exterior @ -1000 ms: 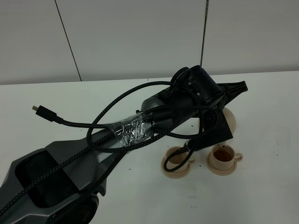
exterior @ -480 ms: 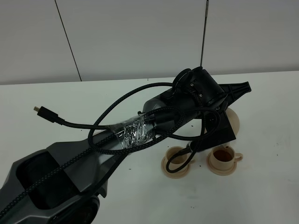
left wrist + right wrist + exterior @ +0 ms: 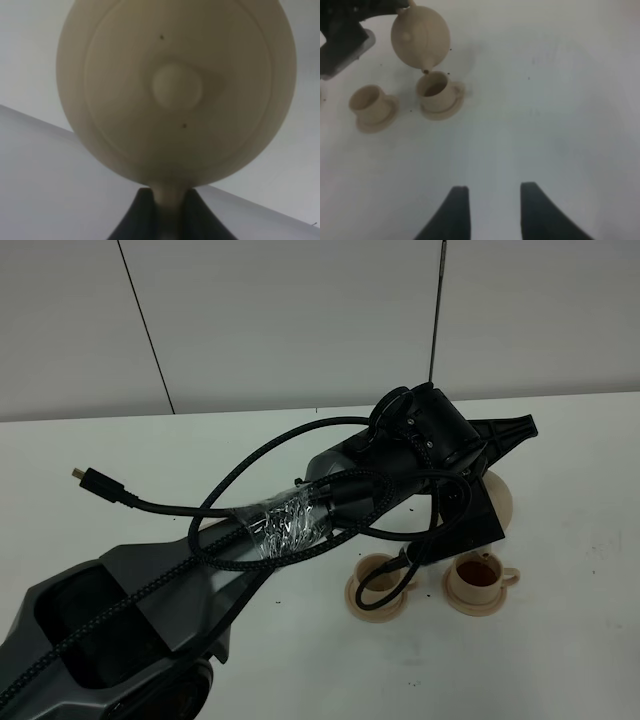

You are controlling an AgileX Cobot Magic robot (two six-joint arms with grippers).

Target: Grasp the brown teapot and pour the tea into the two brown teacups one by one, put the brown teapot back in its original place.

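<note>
White table [image 3: 560,660], grey panel wall [image 3: 300,320] behind. Left teacup [image 3: 378,586] looks empty. The right teacup [image 3: 478,580] shows tea [image 3: 480,573]; brown teapot [image 3: 420,35] hangs tilted above it, spout over the rim. The left gripper [image 3: 167,205] is clamped on the pot's handle. The right gripper [image 3: 492,210] sits idle, jaws apart. Advice: roll wrist slowly, hold spout centred, level the pot before shifting cups.
</note>
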